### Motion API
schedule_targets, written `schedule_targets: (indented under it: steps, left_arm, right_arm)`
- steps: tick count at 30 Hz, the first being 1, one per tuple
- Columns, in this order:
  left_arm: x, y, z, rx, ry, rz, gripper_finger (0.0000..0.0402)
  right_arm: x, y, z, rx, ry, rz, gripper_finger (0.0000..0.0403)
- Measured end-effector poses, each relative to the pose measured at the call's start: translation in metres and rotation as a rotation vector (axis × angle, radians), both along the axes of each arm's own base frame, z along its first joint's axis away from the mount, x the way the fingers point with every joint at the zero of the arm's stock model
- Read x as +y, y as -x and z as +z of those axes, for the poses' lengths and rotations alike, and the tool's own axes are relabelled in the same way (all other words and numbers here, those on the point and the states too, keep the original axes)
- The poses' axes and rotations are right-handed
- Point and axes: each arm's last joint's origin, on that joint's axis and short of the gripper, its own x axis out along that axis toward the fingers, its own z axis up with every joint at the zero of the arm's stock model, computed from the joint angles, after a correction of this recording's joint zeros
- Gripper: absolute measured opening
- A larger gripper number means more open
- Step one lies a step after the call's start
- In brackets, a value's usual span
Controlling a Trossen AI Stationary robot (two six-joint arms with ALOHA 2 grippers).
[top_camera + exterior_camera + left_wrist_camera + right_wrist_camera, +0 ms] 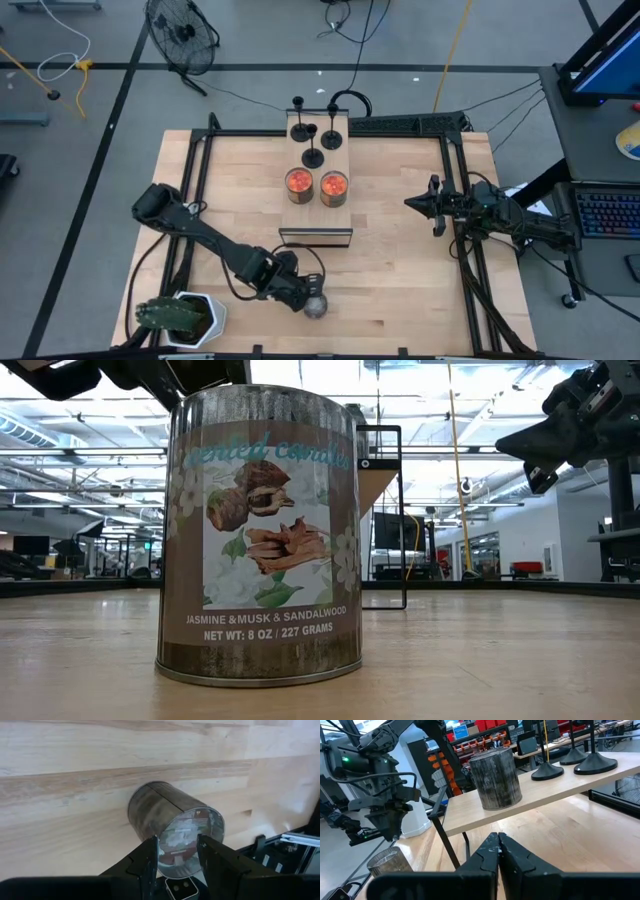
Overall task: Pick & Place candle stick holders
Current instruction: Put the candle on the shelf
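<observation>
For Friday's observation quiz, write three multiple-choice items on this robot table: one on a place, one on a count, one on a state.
1. Where do the candle stick holders stand? A) on the floor B) on the raised wooden shelf C) in a drawer
2. How many orange-topped jars are there? A) one B) four C) two
3. The right gripper is: A) shut, empty B) wide open C) gripping a jar

Answers: B, all three stand on the shelf; C, two sit side by side; A, its fingers meet with nothing between.
</observation>
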Motion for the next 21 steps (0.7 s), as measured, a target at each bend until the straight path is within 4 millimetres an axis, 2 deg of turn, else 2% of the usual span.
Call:
schedule_targets:
  steps: [3,8,14,21]
  left_arm:
    - [0.001,0.0,-0.002,0.014,0.005,-0.004,0.0143]
    - [-0.004,-0.006,-0.021,0.066,0.018,-0.02,0.0143]
    - [-0.013,-0.022,-0.042,0.009,0.034,-0.063,0.0143]
    - [-0.014,-0.028,-0.047,-0.011,0.047,-0.092,0.0143]
  right_arm:
    - [0.0,0.0,0.0,0.0,0.0,0.0,0.0]
    - [0.0,0.0,0.0,-0.001,0.0,-0.001,0.0]
    - [0.0,0.0,0.001,-0.007,0.002,0.0,0.0]
    - [0.0,0.0,0.001,-0.009,-0.004,0.0,0.0]
